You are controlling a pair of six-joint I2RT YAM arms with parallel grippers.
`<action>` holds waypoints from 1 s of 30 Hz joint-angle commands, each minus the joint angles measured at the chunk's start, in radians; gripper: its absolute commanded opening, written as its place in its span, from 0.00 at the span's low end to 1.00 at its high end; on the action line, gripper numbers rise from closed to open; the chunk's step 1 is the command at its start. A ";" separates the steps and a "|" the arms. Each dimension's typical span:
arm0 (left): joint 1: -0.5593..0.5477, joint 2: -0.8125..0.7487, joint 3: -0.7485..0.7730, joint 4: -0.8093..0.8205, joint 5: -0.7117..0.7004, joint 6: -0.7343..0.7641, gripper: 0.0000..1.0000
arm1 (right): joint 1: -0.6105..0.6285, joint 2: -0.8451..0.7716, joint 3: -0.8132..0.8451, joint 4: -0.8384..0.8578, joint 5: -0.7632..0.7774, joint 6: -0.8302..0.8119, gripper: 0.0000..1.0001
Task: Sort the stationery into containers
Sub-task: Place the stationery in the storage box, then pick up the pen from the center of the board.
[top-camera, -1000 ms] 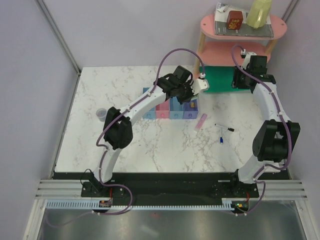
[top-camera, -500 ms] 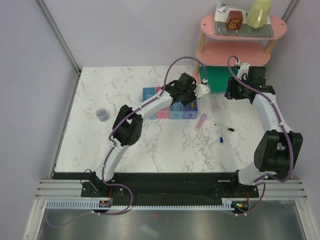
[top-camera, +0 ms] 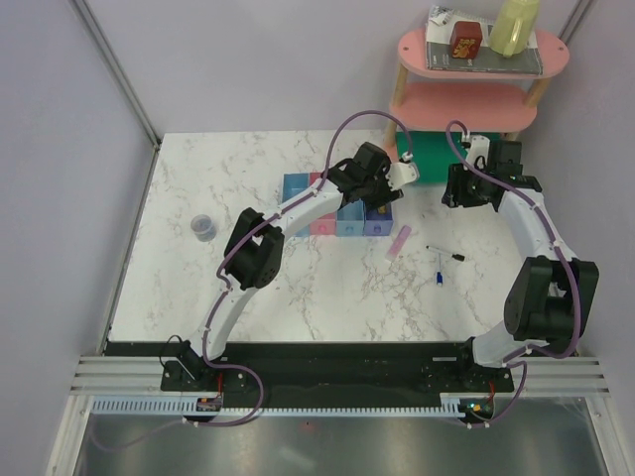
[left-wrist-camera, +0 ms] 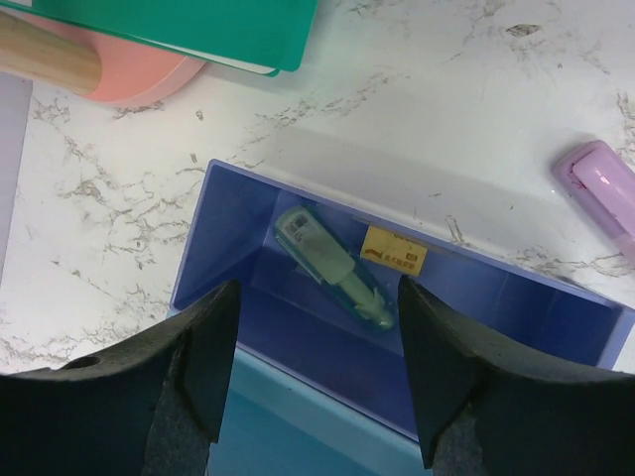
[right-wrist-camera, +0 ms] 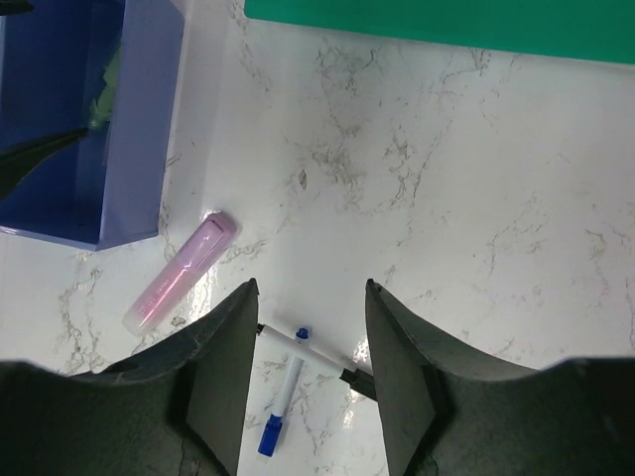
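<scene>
Right hand (right-wrist-camera: pixel 310 297) has edged nearer the translucent, round-capped pink stick (right-wrist-camera: pixel 180 275).

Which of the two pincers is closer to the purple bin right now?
Left. The left pincer hangs open directly above the purple bin, a pale green stick lying inside. The right pincer is off to its side, over the marble table near the pink stick.

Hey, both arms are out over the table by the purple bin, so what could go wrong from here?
1. The left gripper hangs open right over the purple bin that holds a green stick. Pulling away at a slant might catch a wall and shift the bins.
2. Under the open right gripper, the blue-and-white pen seems to touch the thin black pen. Grabbing one could drag the other.
</scene>
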 commanded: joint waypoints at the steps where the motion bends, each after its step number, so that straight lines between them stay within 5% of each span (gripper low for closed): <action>1: -0.002 -0.049 0.017 0.039 -0.022 -0.007 0.71 | 0.000 -0.024 -0.016 0.030 -0.011 -0.020 0.55; 10: -0.002 -0.282 -0.029 -0.019 -0.043 -0.094 0.73 | 0.000 0.034 -0.076 -0.092 -0.041 -0.184 0.55; 22: 0.061 -0.777 -0.598 -0.222 -0.143 -0.085 0.85 | 0.000 0.090 -0.090 -0.278 0.048 -0.460 0.54; 30: 0.200 -0.941 -0.778 -0.297 -0.094 -0.079 0.85 | 0.002 0.087 -0.150 -0.280 0.115 -0.548 0.55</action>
